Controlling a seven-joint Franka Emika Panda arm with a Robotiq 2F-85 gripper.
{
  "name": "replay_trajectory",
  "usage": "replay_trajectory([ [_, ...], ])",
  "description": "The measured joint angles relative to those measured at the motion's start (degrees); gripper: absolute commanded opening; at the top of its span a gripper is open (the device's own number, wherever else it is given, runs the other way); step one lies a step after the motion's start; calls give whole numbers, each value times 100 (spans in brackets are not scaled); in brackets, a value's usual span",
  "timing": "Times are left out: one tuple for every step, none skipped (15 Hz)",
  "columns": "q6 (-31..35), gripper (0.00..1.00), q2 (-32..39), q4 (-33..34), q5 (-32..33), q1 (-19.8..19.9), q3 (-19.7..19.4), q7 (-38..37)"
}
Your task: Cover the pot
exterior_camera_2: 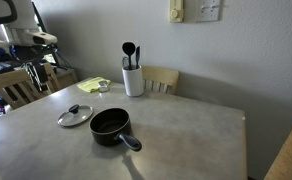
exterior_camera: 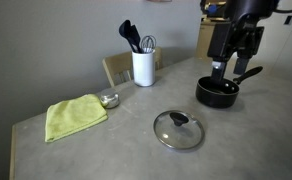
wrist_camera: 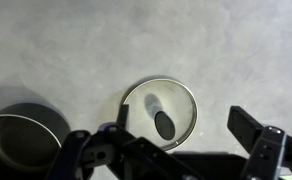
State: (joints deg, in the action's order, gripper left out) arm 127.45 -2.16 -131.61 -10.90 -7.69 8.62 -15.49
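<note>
The pot (exterior_camera: 218,92) is a small shallow black saucepan with a long black handle. It stands uncovered on the grey table in both exterior views (exterior_camera_2: 111,125) and shows at the lower left of the wrist view (wrist_camera: 21,140). The round glass lid (exterior_camera: 178,130) with a dark knob lies flat on the table beside the pot (exterior_camera_2: 74,115), and is centred in the wrist view (wrist_camera: 161,110). My gripper (exterior_camera: 234,60) hangs in the air above the table near the lid. It is open and empty, its fingers (wrist_camera: 186,125) spread wide over the lid in the wrist view.
A white utensil holder (exterior_camera: 143,67) with black utensils stands at the back of the table (exterior_camera_2: 133,80). A green cloth (exterior_camera: 74,115) and a tiny metal bowl (exterior_camera: 109,100) lie near it. A wooden chair (exterior_camera_2: 161,78) stands behind the table.
</note>
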Motion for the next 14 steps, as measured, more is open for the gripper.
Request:
replay_trajectory([
  [17,100,227,182,215,-29,38,-185],
  [15,100,453,372,372,-61,51,-216],
  [14,100,683,562,417,-86,51,-22],
  [14,100,897,747,379,-92,51,322],
  [14,100,1078,910,310,-89,50,673],
  [12,100,1214,1041,248,-85,49,916],
  [10,100,1298,1128,230,-82,48,1037],
  [9,100,1337,1170,227,-80,48,1085],
  [6,100,1339,1181,226,-81,48,1102],
  [6,100,1337,1184,229,-85,48,1098],
  [6,100,1338,1180,346,-96,41,1025],
  [22,100,1351,1171,573,-115,19,889],
  [53,100,1375,1157,825,-138,-10,730],
  [141,100,1416,1143,1120,-160,-48,561],
])
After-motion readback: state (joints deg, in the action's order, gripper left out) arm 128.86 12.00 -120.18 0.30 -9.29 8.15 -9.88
